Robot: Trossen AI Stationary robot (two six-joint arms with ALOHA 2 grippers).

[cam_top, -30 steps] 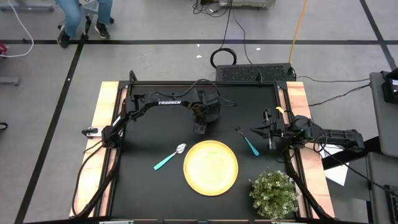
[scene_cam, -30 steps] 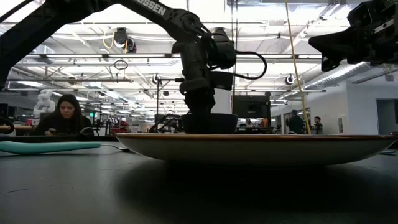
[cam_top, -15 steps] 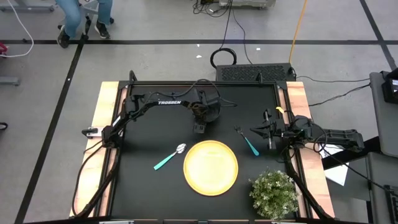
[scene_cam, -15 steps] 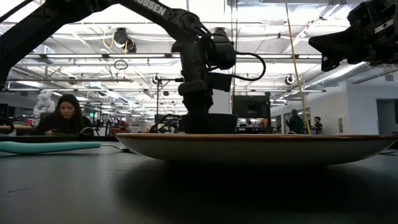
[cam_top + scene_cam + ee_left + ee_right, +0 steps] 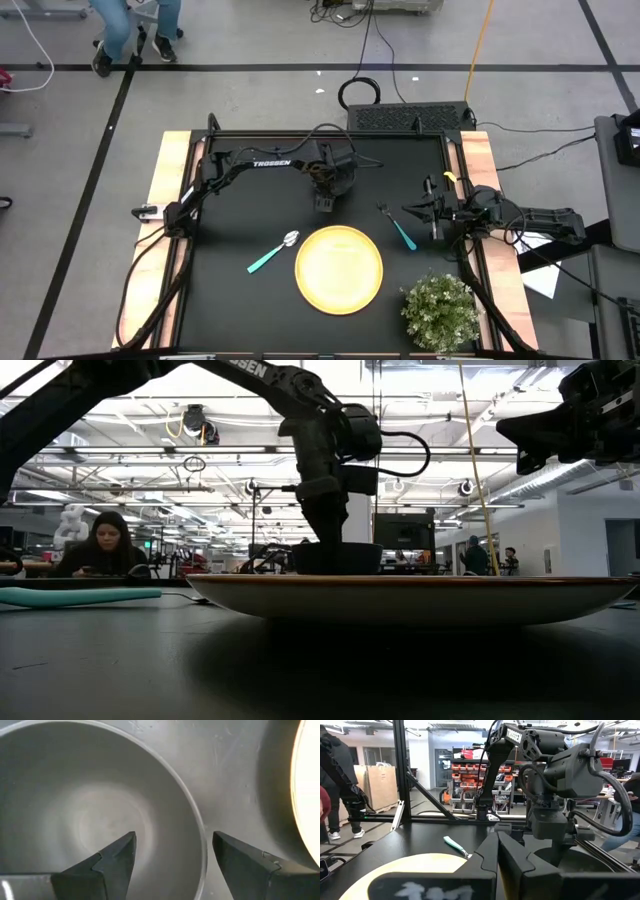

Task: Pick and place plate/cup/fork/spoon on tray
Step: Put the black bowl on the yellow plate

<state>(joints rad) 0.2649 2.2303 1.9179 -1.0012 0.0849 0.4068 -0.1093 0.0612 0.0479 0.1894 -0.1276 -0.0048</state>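
Slightly shifted since a second earlier, the left gripper (image 5: 170,857) stood over the cup (image 5: 75,810), its fingers (image 5: 112,860) spread wide astride the rim, one inside, one outside, not yet clamped. The cup sat toward the tabletop's far edge, just behind the plate (image 5: 339,268), so the lift seemed imminent. The right gripper (image 5: 412,211) waited closed near the right edge, beside the fork (image 5: 398,229).

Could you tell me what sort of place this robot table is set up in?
Probably a robotics lab or workshop: shelves of parts bins beyond the table, cables trailing across a taped floor, and a person seated at a workbench in the open hall.
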